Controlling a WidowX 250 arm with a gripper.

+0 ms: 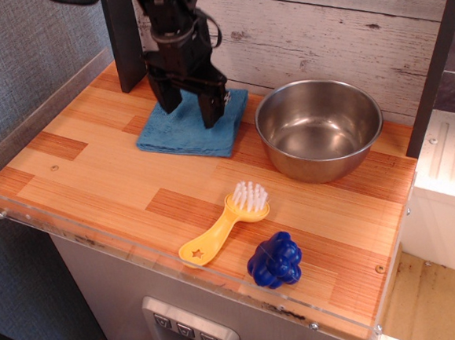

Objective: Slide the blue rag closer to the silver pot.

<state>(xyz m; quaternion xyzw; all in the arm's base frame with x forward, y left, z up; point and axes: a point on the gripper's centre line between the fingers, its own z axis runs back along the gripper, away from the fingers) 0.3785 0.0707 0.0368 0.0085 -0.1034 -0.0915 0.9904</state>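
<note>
On the tabletop [118,178], the gripper [191,112], jaws apart, hovers just above the blue rag [191,129] beside the silver pot [319,129]; pushing further could bunch the cloth against it.

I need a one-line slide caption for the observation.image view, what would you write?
Open claw over the blue rag, which lies just left of the silver pot; a yellow brush and blue toy sit nearer the front edge.

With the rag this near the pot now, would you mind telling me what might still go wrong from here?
The gripper hovers with open fingers just above the blue rag, whose right edge lies just short of the silver pot. Pushing further may bunch the cloth against the pot's wall or nudge the pot. Lifting off afterwards could also drag the terry up if a fingertip snags.
</note>
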